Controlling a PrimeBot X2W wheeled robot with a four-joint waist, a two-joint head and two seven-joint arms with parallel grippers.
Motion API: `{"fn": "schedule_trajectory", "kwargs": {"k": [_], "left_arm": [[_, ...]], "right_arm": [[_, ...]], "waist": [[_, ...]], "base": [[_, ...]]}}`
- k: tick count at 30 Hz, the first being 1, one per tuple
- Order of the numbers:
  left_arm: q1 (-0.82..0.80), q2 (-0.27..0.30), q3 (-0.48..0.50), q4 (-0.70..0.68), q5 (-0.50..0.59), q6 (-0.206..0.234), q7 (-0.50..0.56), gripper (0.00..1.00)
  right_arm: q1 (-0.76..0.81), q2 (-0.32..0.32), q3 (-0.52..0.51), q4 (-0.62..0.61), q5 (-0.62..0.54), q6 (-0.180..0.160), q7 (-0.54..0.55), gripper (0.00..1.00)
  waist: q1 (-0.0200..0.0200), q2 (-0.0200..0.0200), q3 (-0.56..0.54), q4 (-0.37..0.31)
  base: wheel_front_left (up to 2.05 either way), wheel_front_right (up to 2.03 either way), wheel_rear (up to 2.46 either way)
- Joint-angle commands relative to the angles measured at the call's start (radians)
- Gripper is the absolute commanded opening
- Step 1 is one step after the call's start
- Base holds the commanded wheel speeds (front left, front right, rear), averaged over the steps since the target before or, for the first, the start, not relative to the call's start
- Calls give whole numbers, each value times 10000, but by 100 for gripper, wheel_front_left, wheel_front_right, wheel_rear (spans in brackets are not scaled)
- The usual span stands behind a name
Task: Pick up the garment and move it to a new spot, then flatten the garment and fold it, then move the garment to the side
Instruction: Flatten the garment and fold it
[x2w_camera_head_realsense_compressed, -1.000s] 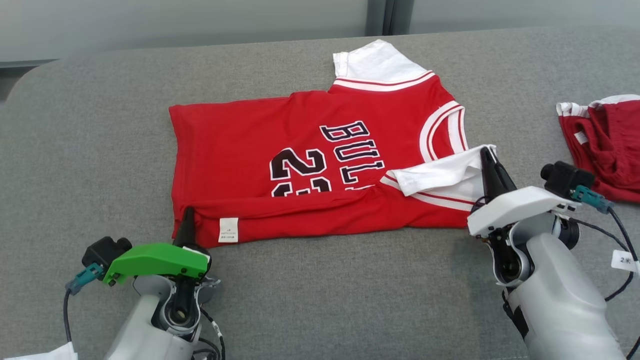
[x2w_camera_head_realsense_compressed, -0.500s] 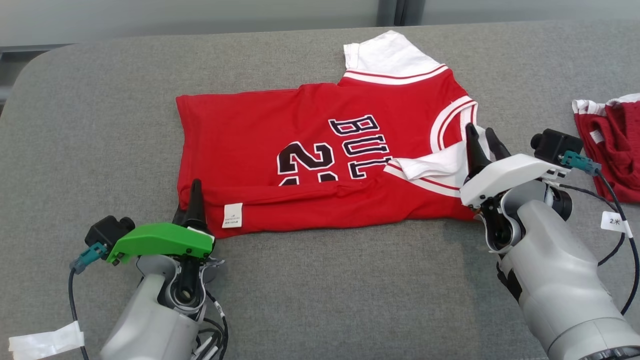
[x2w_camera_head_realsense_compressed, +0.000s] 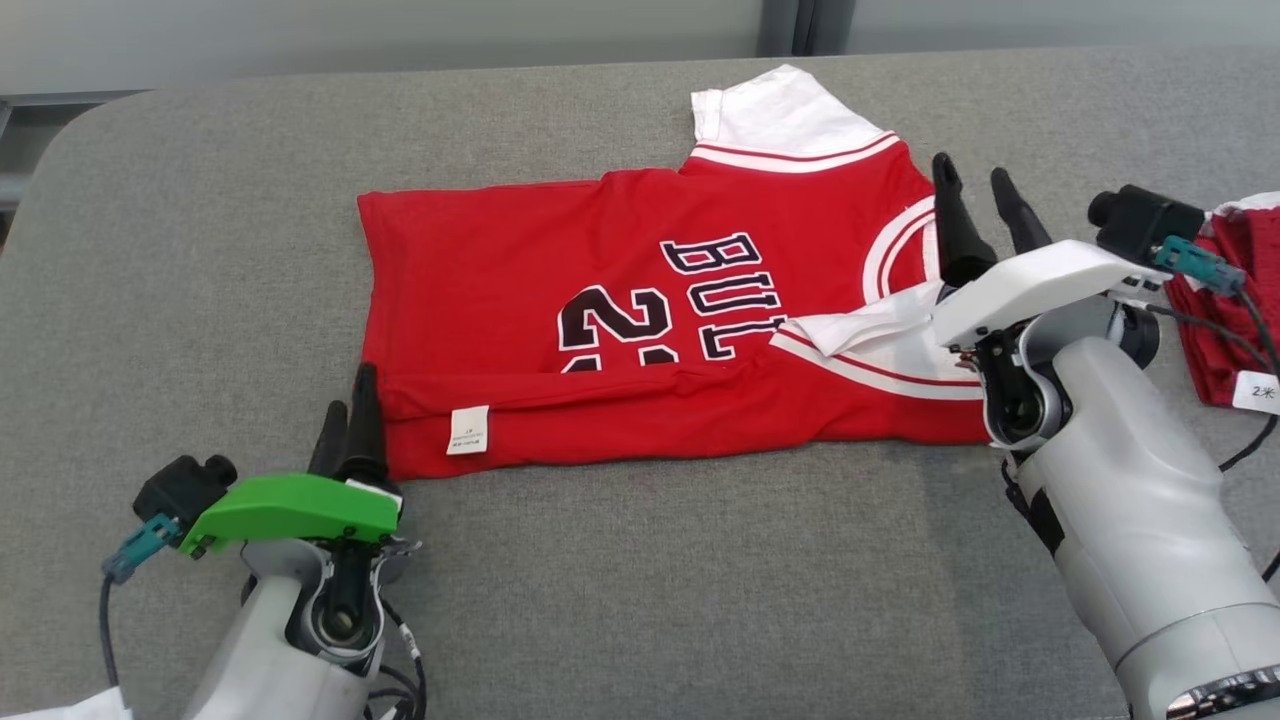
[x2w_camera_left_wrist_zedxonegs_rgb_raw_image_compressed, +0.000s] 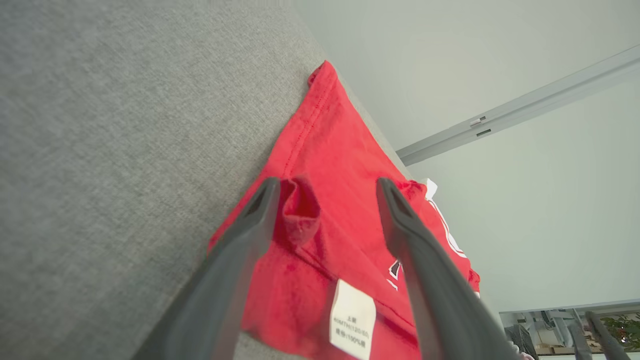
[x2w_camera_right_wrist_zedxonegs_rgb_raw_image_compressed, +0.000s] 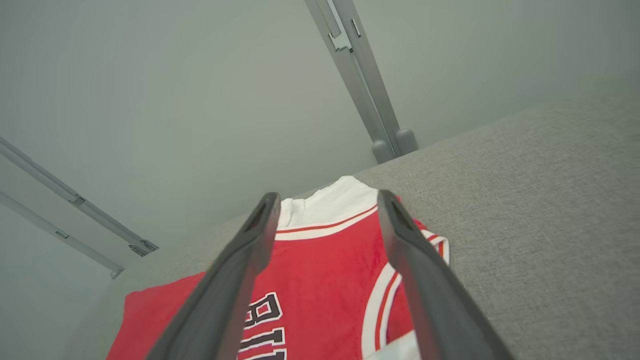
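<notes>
- The left gripper (x2w_camera_head_realsense_compressed: 350, 392) stands with its fingers apart at the near left corner of the jersey (x2w_camera_head_realsense_compressed: 620, 300) and holds nothing. In the left wrist view a small pucker of red hem (x2w_camera_left_wrist_zedxonegs_rgb_raw_image_compressed: 300, 215) sits just beside one finger.
- The right gripper (x2w_camera_head_realsense_compressed: 972, 172) is also spread wide and empty. It hovers above the collar end of the jersey, at the right.
- The jersey lies in the middle of the grey cushion (x2w_camera_head_realsense_compressed: 200, 250), hem to the left and collar to the right.
- Its near long edge is turned over onto the front, so the white label (x2w_camera_head_realsense_compressed: 467, 430) faces up and the lower part of the lettering is covered.
- The near sleeve (x2w_camera_head_realsense_compressed: 880, 335) is tucked in over the chest, while the far sleeve (x2w_camera_head_realsense_compressed: 770, 115) juts out flat.
- The step in hand looks like the folding: the near lengthwise fold is laid and let go.
- The next move probably calls for both grippers to reach to the far edge, pinch it at hem and shoulder, and bring it and the far sleeve over toward the near side.
- Count: one jersey being folded, two white sleeves, one label, two grippers, and one other red and white garment (x2w_camera_head_realsense_compressed: 1225, 300) bunched at the right edge.
</notes>
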Motion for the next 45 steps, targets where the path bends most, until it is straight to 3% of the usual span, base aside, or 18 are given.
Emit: {"fn": "schedule_trajectory", "kwargs": {"k": [1, 5, 14, 27, 34, 35, 37, 38, 39, 45], "left_arm": [[266, 154, 124, -177, 97, -41, -68, 100], [1151, 469, 555, -980, 574, 140, -78, 100], [2271, 275, 217, -1644, 634, 836, 366, 100], [1577, 58, 464, -69, 418, 1158, 469, 100], [1070, 32, 657, 980, 333, 883, 345, 100], [1001, 12, 683, 1087, 353, 812, 300, 89], [891, -15, 751, 1219, 462, 686, 179, 14], [891, -15, 751, 1219, 462, 686, 179, 14], [831, -21, 790, 1267, 539, 614, 119, 0], [638, -78, 1110, 1008, 1040, 201, -86, 0]], "right_arm": [[216, -105, -77, -238, -147, 2, -40, 100], [904, -289, -630, -1379, -782, 2, -39, 100], [2727, -2, -1831, -3302, -1784, 2, -36, 100], [4719, 532, -2332, -5034, -2487, 2, -37, 100], [5120, 598, -2220, -5386, -2486, 2, -38, 100], [5158, 603, -2213, -5412, -2484, 2, -38, 100], [5254, 612, -2217, -5419, -2476, 1, -38, 100], [5254, 612, -2217, -5419, -2476, 1, -38, 100], [5284, 612, -2219, -5403, -2479, 2, -38, 100], [5432, 630, -2159, -4911, -2332, 2, 138, 100]], "waist": [[0, 0, -44, -18], [0, 0, -254, -54], [0, 0, -684, -191], [0, 0, -580, -1063], [0, 0, -418, -1406], [0, 0, -400, -1428], [0, 0, -381, -1442], [0, 0, -381, -1442], [0, 0, -375, -1436], [0, 0, -375, -1252]], "base": [[0, 0, 0], [0, 0, 0], [0, 0, 0], [0, 0, 0], [0, 0, 0], [0, 0, 0], [0, 0, 0], [0, 0, 0], [0, 0, 0], [0, 0, 0]]}}
